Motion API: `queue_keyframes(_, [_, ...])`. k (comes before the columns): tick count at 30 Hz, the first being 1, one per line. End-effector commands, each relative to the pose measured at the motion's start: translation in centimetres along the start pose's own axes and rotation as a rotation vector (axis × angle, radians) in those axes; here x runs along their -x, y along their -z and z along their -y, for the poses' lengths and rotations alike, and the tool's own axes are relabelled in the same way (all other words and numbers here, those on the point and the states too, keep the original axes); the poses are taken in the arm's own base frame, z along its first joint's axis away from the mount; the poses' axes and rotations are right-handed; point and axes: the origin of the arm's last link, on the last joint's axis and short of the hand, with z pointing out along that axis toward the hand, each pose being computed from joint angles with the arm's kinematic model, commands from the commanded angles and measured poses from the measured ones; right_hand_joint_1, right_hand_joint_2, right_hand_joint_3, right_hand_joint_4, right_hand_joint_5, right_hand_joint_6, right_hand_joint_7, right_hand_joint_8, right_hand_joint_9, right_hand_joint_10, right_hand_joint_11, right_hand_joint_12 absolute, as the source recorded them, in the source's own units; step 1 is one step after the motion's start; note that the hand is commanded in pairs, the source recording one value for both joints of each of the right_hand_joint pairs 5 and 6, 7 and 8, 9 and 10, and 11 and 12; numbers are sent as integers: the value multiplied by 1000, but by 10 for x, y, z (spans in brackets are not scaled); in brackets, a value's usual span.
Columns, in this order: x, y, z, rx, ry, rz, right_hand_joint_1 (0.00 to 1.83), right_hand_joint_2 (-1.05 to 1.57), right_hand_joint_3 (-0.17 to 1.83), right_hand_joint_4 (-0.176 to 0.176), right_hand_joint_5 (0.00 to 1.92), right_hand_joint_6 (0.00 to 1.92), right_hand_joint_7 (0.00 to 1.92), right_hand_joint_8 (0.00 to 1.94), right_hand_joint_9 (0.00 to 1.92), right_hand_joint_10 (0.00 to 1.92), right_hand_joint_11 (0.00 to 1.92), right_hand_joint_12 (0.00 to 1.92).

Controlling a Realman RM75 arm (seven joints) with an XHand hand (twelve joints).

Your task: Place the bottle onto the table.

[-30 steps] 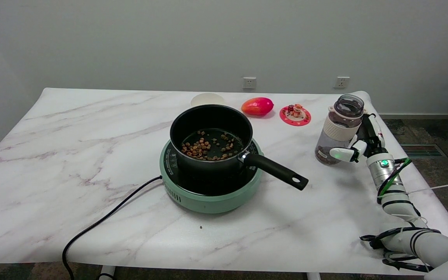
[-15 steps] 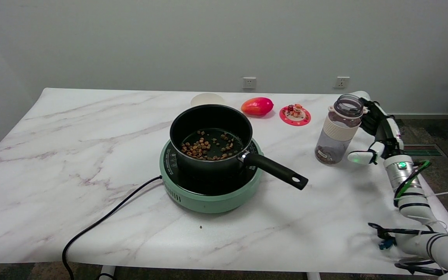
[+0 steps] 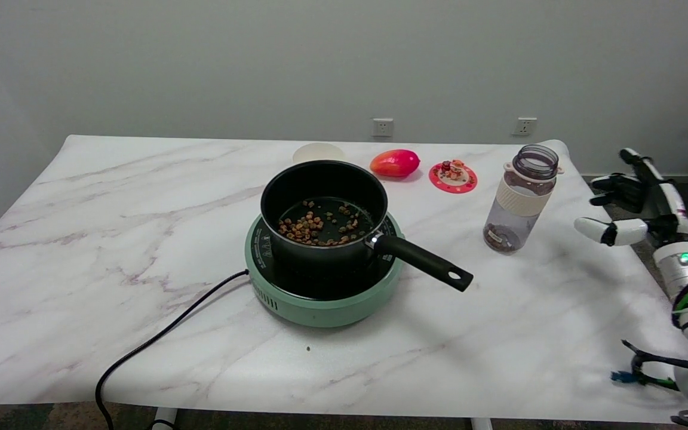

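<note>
The clear bottle (image 3: 521, 199) with a cream band and no lid stands upright on the marble table (image 3: 111, 203), right of the pan; a little brown stuff lies at its bottom. My right hand (image 3: 639, 200) hangs well to the right of it, past the table's right edge, with its fingers spread and nothing in them. A wide gap separates the hand from the bottle.
A black saucepan (image 3: 326, 212) holding brown bits sits on a green cooker (image 3: 320, 286); its handle (image 3: 424, 260) points toward the bottle. Behind lie a red fruit (image 3: 395, 162), a pink coaster with small figures (image 3: 453, 175) and a cream lid (image 3: 319, 153). A black cable (image 3: 159, 340) runs off the front.
My hand has let go of the bottle and drawn away to the right, off the table's edge. The bottle stays standing where it was set.
</note>
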Motion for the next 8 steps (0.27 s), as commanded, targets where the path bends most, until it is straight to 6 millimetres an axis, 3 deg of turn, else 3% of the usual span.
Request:
queue_keyframes(1, [-100,7,29,-38,311,-171,1448,-32,894,0,160,160,843,843,757,757,889,889])
queue_keyframes(8, [-107,8,30,-32,316,-205,1438,-20,904,0,166,166,851,851,782,782,904,904])
